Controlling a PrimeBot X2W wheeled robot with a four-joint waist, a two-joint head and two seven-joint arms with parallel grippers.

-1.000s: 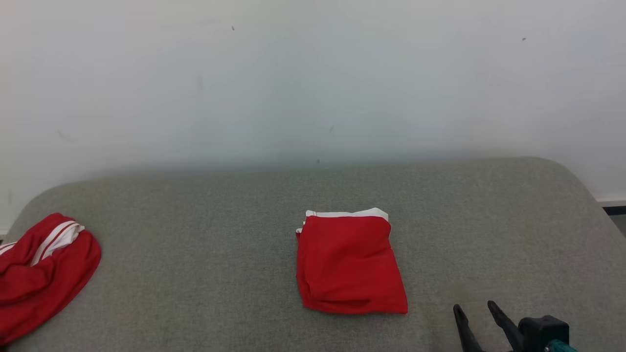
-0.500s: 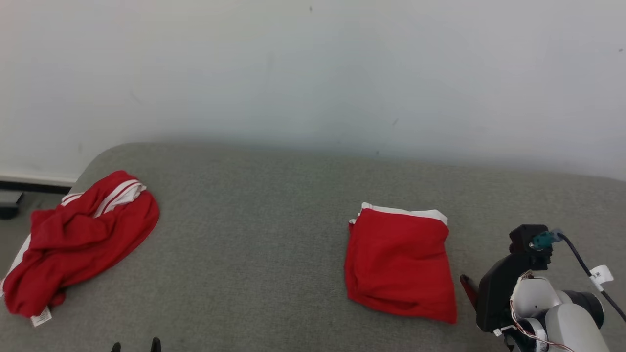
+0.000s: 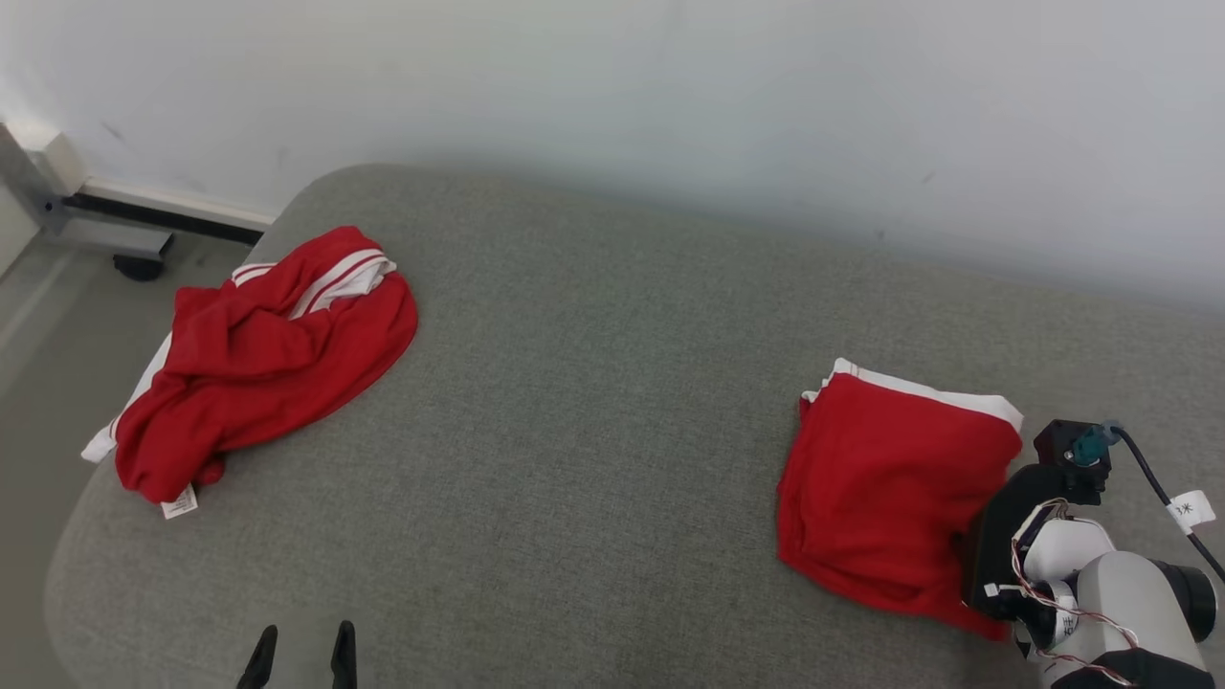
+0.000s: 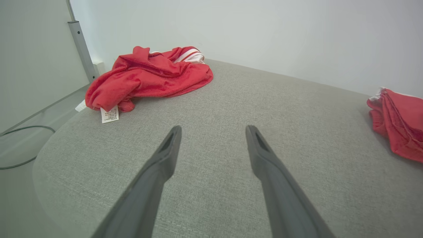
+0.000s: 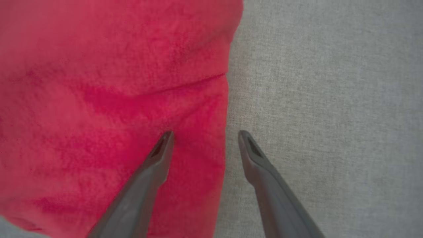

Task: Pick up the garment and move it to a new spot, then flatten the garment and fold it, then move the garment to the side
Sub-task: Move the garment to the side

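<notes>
A folded red garment [image 3: 890, 488] with a white band along its far edge lies on the right of the grey cushion [image 3: 593, 431]. It also shows as the folded garment [image 4: 400, 125] at the right edge of the left wrist view. My right gripper [image 5: 205, 134] hangs open over its right edge, one finger above the red cloth [image 5: 115, 99] and one above bare cushion. In the head view the right wrist [image 3: 1014, 545] covers that corner. A crumpled red garment [image 3: 268, 354] with white stripes lies at the far left. My left gripper [image 3: 304, 632] stands open and empty at the front, its own camera showing the left gripper [image 4: 213, 129] low over the cushion.
A white care label [image 4: 109, 115] sticks out of the crumpled garment [image 4: 152, 76] near the cushion's rounded left edge. A pale wall runs behind the cushion. Left of it are the floor, a metal rail [image 3: 115, 225] and a cable [image 4: 19, 162].
The head camera has turned left, shifting both garments rightward in the picture. My right arm has come over the folded garment's right edge. The left gripper's fingertips have risen into view.
</notes>
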